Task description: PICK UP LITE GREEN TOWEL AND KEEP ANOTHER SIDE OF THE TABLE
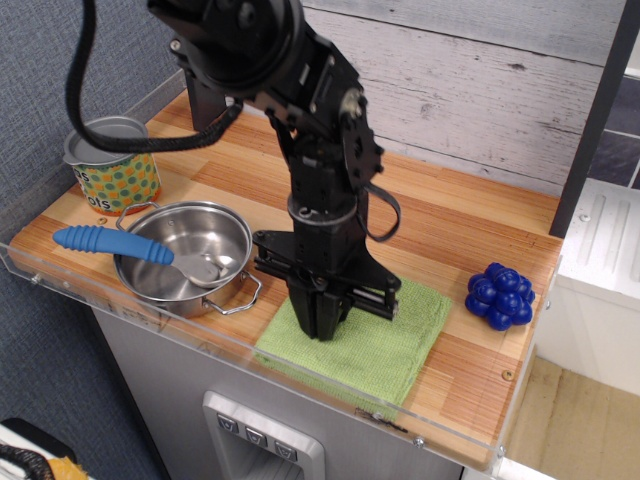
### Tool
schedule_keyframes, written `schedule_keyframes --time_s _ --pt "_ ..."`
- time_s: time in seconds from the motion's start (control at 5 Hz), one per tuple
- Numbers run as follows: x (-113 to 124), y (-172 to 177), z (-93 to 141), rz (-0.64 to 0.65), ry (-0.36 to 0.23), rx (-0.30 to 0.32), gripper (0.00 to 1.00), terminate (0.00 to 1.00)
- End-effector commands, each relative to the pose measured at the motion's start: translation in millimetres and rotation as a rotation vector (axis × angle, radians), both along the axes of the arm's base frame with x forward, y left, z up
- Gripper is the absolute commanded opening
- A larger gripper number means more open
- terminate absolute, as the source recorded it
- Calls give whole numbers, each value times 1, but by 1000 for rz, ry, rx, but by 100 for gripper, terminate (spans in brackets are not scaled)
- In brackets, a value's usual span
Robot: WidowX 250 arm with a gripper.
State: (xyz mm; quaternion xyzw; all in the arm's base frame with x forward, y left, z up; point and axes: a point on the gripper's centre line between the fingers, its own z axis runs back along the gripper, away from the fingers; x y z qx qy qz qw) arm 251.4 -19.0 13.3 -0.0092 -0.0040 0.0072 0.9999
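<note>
The lite green towel (392, 340) lies flat at the front right of the striped wooden table (460, 225), its front edge against the clear acrylic rim. My black gripper (322, 330) points straight down onto the towel's left part. Its fingers are pinched together with their tips in the cloth. The arm hides the towel's back left corner.
A steel pot (190, 255) holding a blue-handled spoon (100, 241) stands just left of the gripper. A patterned can (110, 165) stands at the far left. A blue berry-like toy (500, 296) sits right of the towel. A plank wall runs along the back.
</note>
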Motion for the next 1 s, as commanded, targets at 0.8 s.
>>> schedule_keyframes --time_s 0.8 --pt "57 35 91 -19 -184 162 100 0"
